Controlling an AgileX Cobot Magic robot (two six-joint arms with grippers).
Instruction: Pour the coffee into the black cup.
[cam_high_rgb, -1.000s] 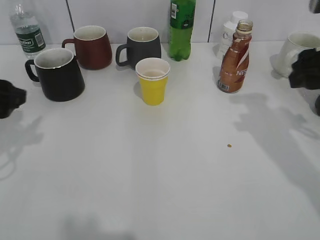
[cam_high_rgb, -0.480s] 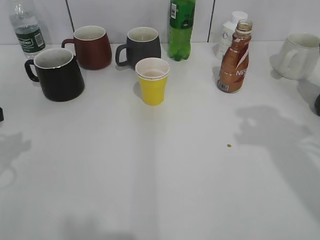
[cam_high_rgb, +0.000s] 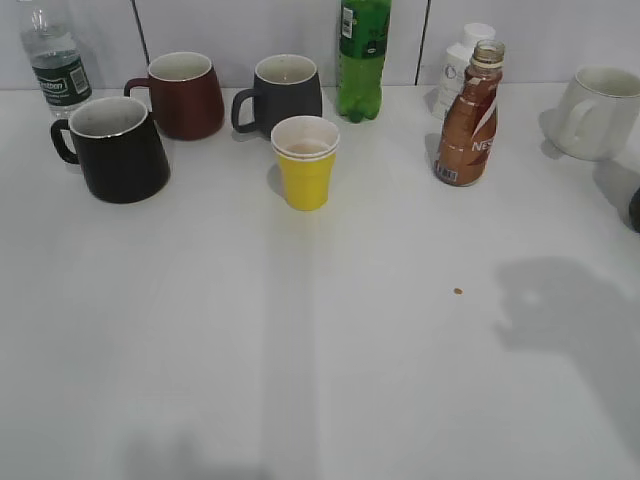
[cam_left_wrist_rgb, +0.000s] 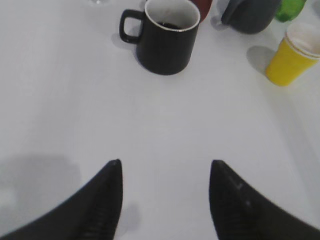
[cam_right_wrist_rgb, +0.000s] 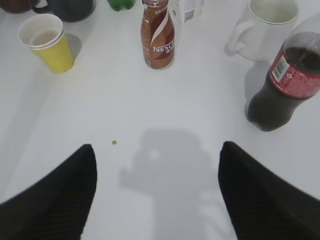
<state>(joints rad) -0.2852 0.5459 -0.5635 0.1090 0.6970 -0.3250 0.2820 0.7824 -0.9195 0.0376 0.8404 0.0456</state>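
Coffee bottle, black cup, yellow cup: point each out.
coffee bottle (cam_high_rgb: 468, 125), exterior view, on its label.
black cup (cam_high_rgb: 122, 158), exterior view, on its outer wall.
yellow cup (cam_high_rgb: 305, 178), exterior view, on its side.

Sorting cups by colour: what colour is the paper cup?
Yellow, white inside; clearest in the exterior view.

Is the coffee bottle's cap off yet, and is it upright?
Upright, cap off: the coffee bottle stands on the table with its open mouth bare in the exterior view.

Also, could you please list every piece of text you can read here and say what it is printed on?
"NESC", cut off by the curve: coffee bottle.
Water bottle label: too blurred.
Green bottle label: too small.
Cola bottle red label: fine print, unreadable.
White bottle: unreadable.
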